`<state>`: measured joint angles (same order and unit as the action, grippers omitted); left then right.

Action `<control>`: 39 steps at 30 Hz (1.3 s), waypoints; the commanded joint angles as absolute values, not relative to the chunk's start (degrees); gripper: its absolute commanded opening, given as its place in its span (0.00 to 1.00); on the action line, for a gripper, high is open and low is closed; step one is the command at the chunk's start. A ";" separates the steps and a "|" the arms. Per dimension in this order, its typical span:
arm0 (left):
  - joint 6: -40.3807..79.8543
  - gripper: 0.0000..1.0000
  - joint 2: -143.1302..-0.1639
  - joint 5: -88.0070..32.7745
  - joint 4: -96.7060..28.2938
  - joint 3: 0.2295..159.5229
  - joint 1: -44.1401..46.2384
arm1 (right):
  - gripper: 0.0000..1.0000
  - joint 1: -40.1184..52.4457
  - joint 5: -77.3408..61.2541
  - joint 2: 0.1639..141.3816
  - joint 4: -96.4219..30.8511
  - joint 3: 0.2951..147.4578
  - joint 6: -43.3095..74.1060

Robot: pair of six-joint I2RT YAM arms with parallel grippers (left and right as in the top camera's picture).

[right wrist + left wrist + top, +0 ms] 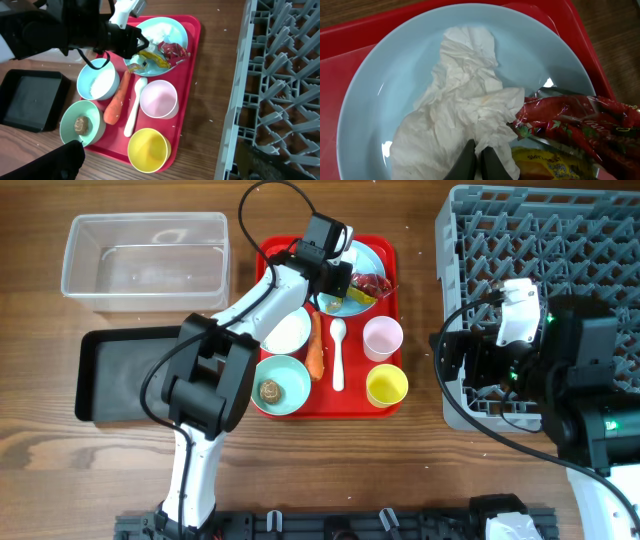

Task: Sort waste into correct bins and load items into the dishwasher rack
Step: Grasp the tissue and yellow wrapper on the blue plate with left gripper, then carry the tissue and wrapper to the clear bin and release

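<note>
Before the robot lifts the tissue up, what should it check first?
1. Left hand shut on the white tissue: ok.
2. Tissue free of the red wrapper: cannot tell; they meet at the tissue's edge.
3. Plate lying flat on the red tray: ok.
4. Clear tub open, with room inside: ok.
5. Black bin open, with room inside: ok.

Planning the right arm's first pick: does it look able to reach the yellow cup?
Probably yes: the yellow cup stands uncovered at the red tray corner nearest the right arm, while the left arm is over the plate.
</note>
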<state>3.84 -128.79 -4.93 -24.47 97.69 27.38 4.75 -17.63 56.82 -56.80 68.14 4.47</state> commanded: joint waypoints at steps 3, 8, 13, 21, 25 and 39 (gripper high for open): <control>5.13 0.04 -113.69 2.70 -27.42 99.02 24.05 | 1.00 4.97 -18.52 57.93 -56.31 68.99 4.47; 5.13 0.04 -107.87 2.68 -33.19 99.02 16.71 | 0.99 4.97 -18.52 57.93 -55.96 68.99 4.49; 5.15 0.04 -105.97 2.70 -39.00 99.02 6.85 | 1.00 4.97 -18.52 57.93 -55.11 68.99 4.54; 5.17 0.45 -111.13 2.44 -44.80 98.41 -7.01 | 0.99 4.97 -18.55 58.43 -54.39 68.99 4.64; 5.13 1.00 -113.54 1.21 -42.63 98.43 -6.57 | 1.00 4.97 -18.55 59.16 -54.48 68.99 4.64; 1.45 1.00 -112.51 -2.92 -35.35 98.54 7.20 | 1.00 4.97 -18.55 59.16 -54.19 68.99 4.69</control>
